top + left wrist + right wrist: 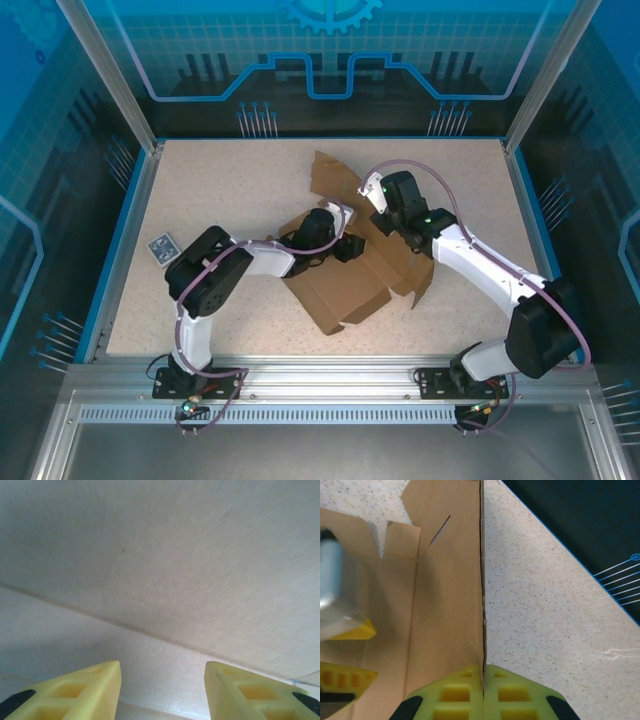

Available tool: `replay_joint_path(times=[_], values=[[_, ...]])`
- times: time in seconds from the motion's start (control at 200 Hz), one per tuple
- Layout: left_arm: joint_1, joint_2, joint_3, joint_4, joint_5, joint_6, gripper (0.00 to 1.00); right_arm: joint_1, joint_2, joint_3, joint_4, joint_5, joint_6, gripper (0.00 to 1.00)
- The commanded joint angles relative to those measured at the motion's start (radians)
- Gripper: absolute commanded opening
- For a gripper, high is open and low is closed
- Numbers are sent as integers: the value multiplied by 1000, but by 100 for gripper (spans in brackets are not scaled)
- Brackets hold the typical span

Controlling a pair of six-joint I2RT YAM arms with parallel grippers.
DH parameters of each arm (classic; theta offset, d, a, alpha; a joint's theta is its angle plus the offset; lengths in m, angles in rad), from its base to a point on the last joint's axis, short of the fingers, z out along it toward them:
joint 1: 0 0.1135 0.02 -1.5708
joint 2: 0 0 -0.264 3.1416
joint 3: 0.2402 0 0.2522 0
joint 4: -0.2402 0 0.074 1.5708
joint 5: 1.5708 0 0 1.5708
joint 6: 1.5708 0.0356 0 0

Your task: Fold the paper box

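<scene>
No words, numbers or brand names can be read anywhere. The back wall (200,50) carries a blue gear emblem (330,12) with circuit-like lines but no letters, and the paper box (335,295) shows plain brown faces. The small card (163,247) near the left edge of the table (230,180) bears a blue-and-white pattern too small to make out.

The paper box (335,295) is matt brown corrugated cardboard with a fibrous cut edge. The table (230,190) looks grainy, speckled and matt. At 6 o'clock, the rail (320,378) is dull ribbed metal.

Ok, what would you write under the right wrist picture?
Right gripper pinching one edge of the brown paper box, speckled table alongside.
</scene>
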Motion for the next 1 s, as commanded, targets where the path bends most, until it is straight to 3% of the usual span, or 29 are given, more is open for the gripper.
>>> replay_joint_path(times=[0.0, 0.395, 0.655, 0.785, 0.996], values=[[16, -87, -47, -14, -25, -19, 49, -12, 15, 31, 34, 45, -75, 2], [217, -306, -194, -78, -42, -186, 50, -3, 46, -7, 184, 149, -311, 2], [291, -419, -184, -198, -81, -181, 51, 11, 78, -92, 407, 211, -565, 2], [303, -433, -147, -244, -78, -170, 55, 6, 82, -147, 516, 177, -675, 2], [303, -403, -44, -309, 2, -166, 64, -47, 31, -140, 405, -35, -619, 2]])
